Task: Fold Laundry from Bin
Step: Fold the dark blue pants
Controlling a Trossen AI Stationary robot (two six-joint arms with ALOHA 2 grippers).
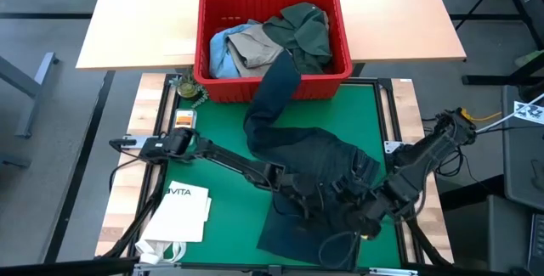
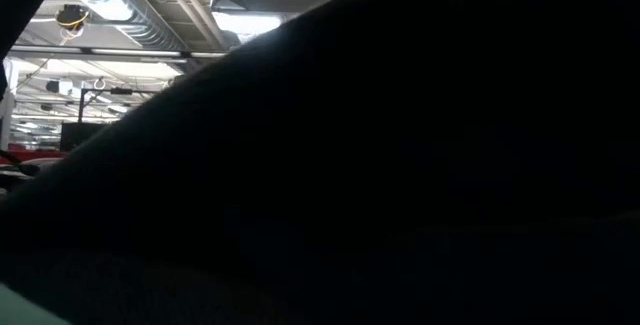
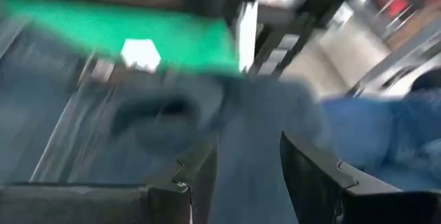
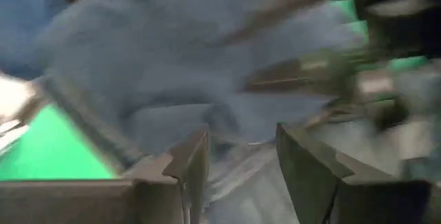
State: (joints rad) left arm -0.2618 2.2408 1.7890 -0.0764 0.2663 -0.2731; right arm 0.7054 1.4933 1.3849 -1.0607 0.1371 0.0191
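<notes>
Green matting (image 1: 212,132) covers the desk; dark trousers (image 1: 323,161) trail from the red bin (image 1: 327,76) at its far edge. At the near side, left gripper (image 1: 306,198) and right gripper (image 1: 364,218) each have open, empty jaws above the cloth, likely to spread it flat.

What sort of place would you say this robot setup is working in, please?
Probably a workshop or lab hall rather than a home: exposed ceiling ducts show overhead, the green mat sits on a bench, and a plain wooden table carries the red bin.
</notes>
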